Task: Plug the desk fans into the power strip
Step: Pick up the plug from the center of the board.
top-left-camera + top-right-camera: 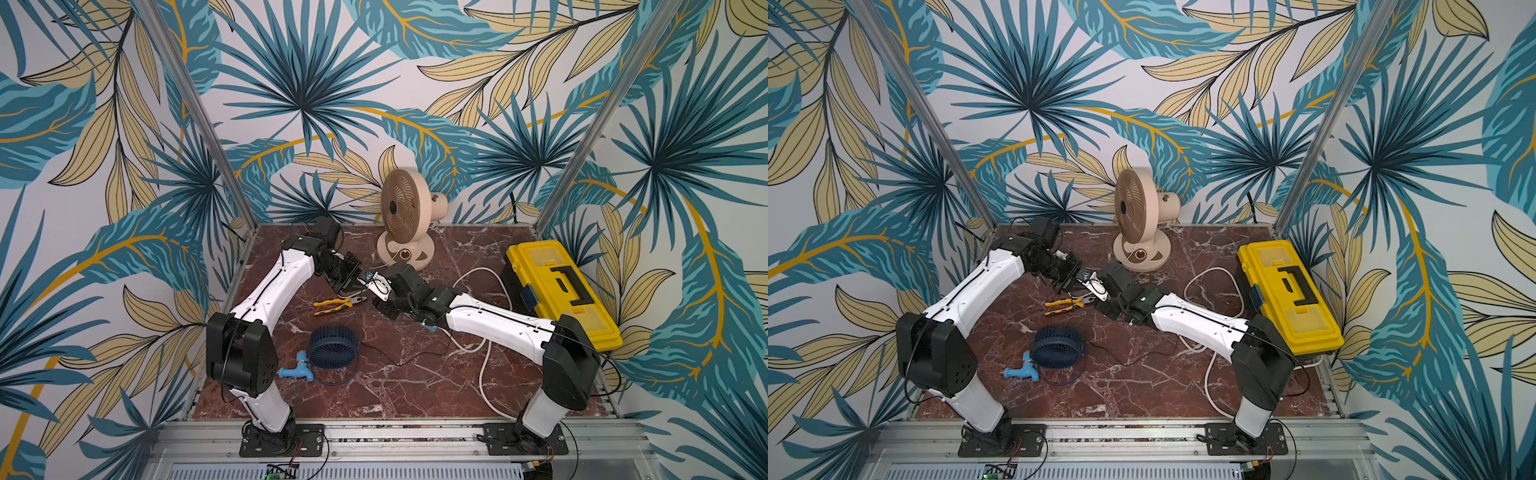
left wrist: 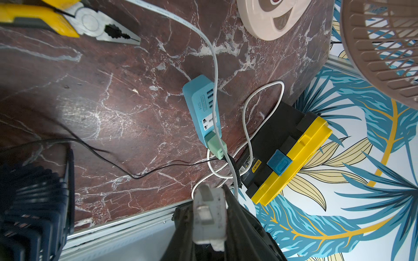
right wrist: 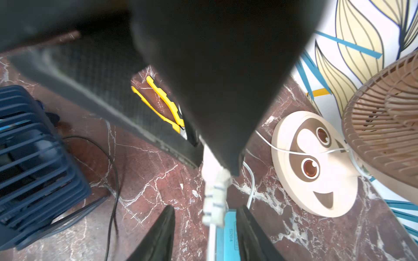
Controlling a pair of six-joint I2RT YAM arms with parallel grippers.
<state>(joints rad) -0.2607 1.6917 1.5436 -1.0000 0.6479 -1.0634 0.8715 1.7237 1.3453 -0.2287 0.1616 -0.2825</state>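
Left gripper (image 1: pixel 360 277) clamped on fan plug (image 2: pixel 208 214); right gripper (image 3: pixel 206 209) jaws apart, straddling its cord end; should close squarely on body before left lets go.

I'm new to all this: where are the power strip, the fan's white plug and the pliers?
power strip (image 2: pixel 197 113): left wrist view, on its light-blue body.
white plug (image 2: pixel 214 226): left wrist view, on its white body.
pliers (image 2: pixel 90 21): left wrist view, on the silver pivot.
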